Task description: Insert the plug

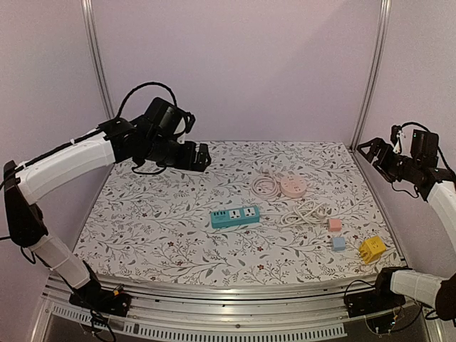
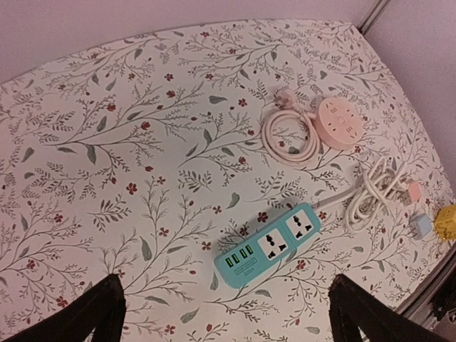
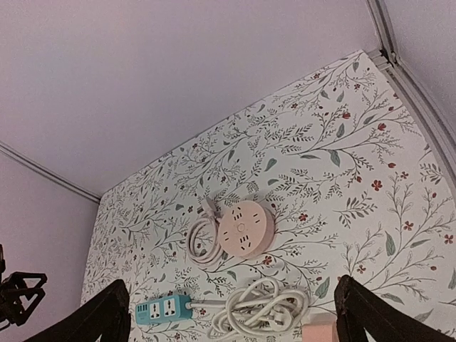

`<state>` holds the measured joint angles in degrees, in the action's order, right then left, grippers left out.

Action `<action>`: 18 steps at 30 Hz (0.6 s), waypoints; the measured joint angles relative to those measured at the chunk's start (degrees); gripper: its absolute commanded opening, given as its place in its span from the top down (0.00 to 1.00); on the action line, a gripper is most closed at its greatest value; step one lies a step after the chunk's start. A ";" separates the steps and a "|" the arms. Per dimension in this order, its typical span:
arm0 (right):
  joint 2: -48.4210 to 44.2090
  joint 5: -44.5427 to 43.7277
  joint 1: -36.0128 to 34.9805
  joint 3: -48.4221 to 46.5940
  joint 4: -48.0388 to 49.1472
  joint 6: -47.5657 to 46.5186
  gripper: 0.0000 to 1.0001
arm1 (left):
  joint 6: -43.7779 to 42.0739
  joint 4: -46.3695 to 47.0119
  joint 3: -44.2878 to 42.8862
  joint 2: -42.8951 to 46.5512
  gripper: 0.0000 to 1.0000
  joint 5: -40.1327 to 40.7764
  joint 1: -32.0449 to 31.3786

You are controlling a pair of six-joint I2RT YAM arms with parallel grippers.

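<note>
Left gripper [image 1: 201,157]: fingers spread wide and holding nothing, hovering above the bench [image 1: 142,228] at its 11 o'clock corner.
Right gripper [image 1: 367,148]: also spread wide and holding nothing, raised off the bench edge at 2 o'clock.
Teal power strip [image 1: 234,216]: lies flat near the bench centre, faces up, with 2 universal sockets and a row of green USB ports; nothing is plugged in.
Pink plug [image 1: 265,169]: at 1 o'clock from the strip, on the far end of its coiled pink cord [image 1: 266,187]. It is too small to tell which way the pins point.
Pink round socket [image 1: 293,187]: touches that coil, at 2 o'clock from the strip.
White cable [image 1: 306,211]: a loose bundle at 3 o'clock, running into the strip's right end.
Cube adapters: pink cube [image 1: 335,224], blue cube [image 1: 338,243] and yellow cube [image 1: 371,249] at 4 o'clock, well apart from the strip.
Handling: the plug is probably light, hard, smooth plastic. Its cord looks springy and will likely tug and twist it when lifted.
Grasp: pinch the plug body across its flat sides, behind the pins, not the cord.
Risk: the strip looks light enough to slide on the cloth under a push, so 1 gripper should brace it.
</note>
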<state>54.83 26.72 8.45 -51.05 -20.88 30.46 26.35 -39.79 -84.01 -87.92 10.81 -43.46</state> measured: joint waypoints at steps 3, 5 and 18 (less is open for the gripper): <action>-0.57 -2.05 0.04 0.15 -4.22 -0.11 0.01 | -0.31 -0.13 -3.28 -4.44 0.00 -0.52 -3.69; -0.76 -4.17 0.11 0.13 -7.26 -0.07 0.01 | -0.59 -0.22 -5.62 -7.37 0.01 -1.16 -5.70; 2.69 -14.86 0.26 -4.28 -29.40 7.58 0.01 | -3.02 -0.55 -17.66 -18.75 0.01 -4.81 -10.58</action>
<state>57.52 11.86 8.71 -55.33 -50.28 38.04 23.33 -40.34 -101.67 -106.67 6.00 -54.04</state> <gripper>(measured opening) 0.988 0.994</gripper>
